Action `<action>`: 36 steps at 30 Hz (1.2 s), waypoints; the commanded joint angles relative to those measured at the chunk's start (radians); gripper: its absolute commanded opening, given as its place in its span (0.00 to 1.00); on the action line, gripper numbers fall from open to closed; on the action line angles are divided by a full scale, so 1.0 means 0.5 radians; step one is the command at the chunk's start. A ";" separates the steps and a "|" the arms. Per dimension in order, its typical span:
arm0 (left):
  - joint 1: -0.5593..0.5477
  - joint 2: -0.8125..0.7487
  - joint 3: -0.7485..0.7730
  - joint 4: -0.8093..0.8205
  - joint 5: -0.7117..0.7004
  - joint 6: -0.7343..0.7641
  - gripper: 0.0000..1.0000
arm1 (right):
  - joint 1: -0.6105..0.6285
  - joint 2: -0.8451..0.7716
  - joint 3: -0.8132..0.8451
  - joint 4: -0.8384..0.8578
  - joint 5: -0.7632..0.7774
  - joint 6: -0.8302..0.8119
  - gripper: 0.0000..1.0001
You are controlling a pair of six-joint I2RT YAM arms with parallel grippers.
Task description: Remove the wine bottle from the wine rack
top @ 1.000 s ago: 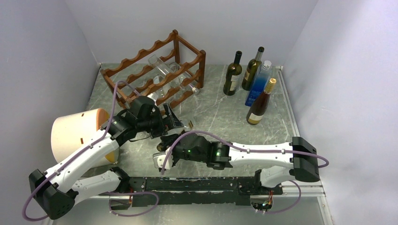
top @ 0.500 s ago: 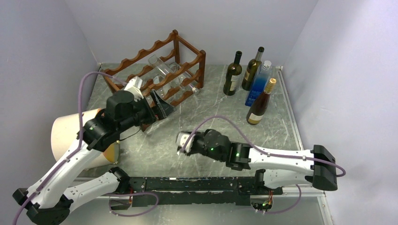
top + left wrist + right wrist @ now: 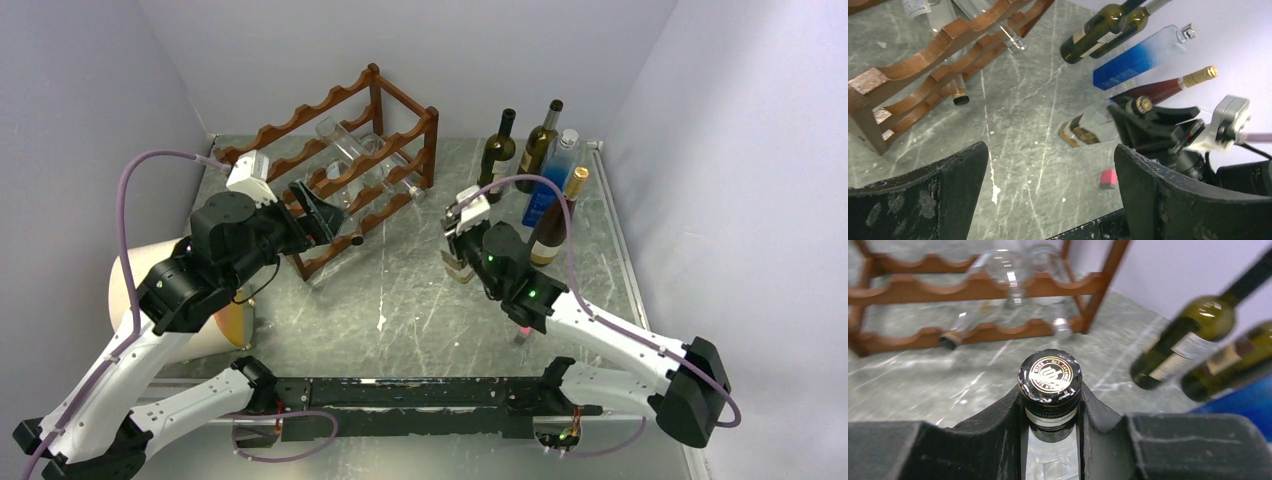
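- Presently: right claw [image 3: 1050, 409] clamped on the neck of the wine bottle [image 3: 1049, 372], just under its black cap [image 3: 1049, 371].
- Bottle is off the wine rack [image 3: 310, 110], upright at centre right of the top view, just left of four standing bottles [image 3: 540, 160]; base contact with the surface [image 3: 400, 290] unclear.
- Empty left claw [image 3: 322, 212] spread wide, at the rack's near end.
- Several clear bottles [image 3: 350, 150] lie in the rack.

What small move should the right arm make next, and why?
Probably set the clear glass bottle with the black cap down upright on the grey marble table: the right fingers are shut on its neck, well away from the reddish-brown wooden rack.
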 commanded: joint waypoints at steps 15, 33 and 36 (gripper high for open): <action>0.006 -0.130 0.030 -0.007 -0.246 0.358 0.99 | -0.710 0.686 0.450 1.022 0.327 0.089 0.00; 0.007 -0.267 -0.075 0.106 -0.291 0.557 0.98 | -0.780 0.995 0.406 1.333 0.613 0.136 0.00; 0.005 -0.264 -0.080 0.106 -0.287 0.554 0.97 | -0.779 1.000 0.376 1.316 0.636 0.169 0.00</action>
